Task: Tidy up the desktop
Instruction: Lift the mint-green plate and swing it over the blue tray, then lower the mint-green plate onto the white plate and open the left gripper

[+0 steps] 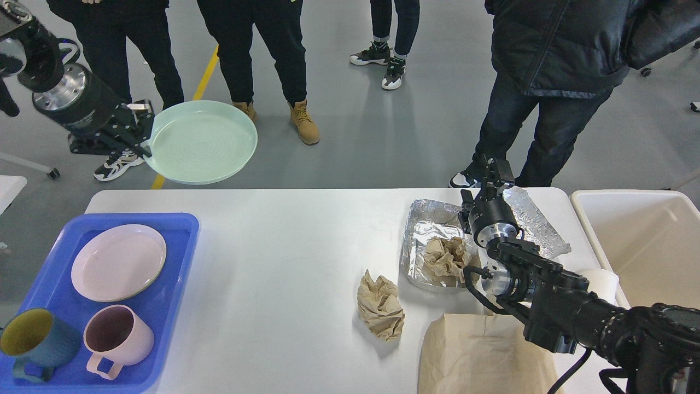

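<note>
Overhead, the left fingers (143,130) are clamped on the rim of a mint plate (201,141), held beyond the white tabletop's (284,262) far-left edge. Whether the right fingers (492,171), above the foil tray (432,219), are apart, I cannot tell.

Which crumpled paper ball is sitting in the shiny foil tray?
The farther brown paper ball lies inside the foil tray; the nearer one sits on the bare desktop.
</note>
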`<control>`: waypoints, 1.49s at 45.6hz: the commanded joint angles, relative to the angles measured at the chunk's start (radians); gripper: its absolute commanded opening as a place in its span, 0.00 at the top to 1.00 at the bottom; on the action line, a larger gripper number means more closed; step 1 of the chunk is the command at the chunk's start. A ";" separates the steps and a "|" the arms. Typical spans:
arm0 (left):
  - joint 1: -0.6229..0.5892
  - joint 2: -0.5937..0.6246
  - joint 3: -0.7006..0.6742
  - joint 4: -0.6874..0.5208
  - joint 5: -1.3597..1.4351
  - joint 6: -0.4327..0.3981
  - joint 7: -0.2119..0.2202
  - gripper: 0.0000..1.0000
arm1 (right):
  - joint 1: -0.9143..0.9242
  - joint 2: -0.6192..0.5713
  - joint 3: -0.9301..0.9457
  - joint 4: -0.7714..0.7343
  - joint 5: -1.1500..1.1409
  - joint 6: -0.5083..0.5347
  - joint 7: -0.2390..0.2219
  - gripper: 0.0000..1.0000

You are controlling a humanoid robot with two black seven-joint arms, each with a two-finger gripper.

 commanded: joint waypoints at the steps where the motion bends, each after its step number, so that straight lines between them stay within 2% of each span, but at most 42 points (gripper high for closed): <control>1: 0.088 0.063 -0.001 0.006 0.000 0.000 -0.004 1.00 | 0.000 0.000 0.000 0.000 0.000 0.000 0.000 0.00; 7: 0.180 0.109 -0.001 0.015 0.000 0.000 -0.006 1.00 | 0.000 0.000 0.000 0.000 0.000 0.000 0.000 0.00; 15: 0.283 0.124 -0.007 0.036 0.000 0.116 -0.007 1.00 | 0.000 0.000 0.000 0.000 0.000 0.000 0.000 0.00; 25: 0.424 0.132 -0.114 0.059 0.007 0.248 -0.006 1.00 | 0.000 0.000 0.000 0.000 0.000 0.000 0.000 0.00; 44: 0.553 0.115 -0.128 0.065 0.013 0.478 -0.006 1.00 | 0.000 0.000 0.000 0.000 0.000 0.000 0.000 0.00; 48: 0.578 0.094 -0.126 0.070 0.015 0.506 -0.006 1.00 | 0.000 0.000 0.000 0.000 0.000 0.000 0.000 0.00; 68: 0.604 0.072 -0.128 0.073 0.015 0.532 -0.007 1.00 | 0.000 0.000 0.000 0.000 0.000 0.000 0.000 0.00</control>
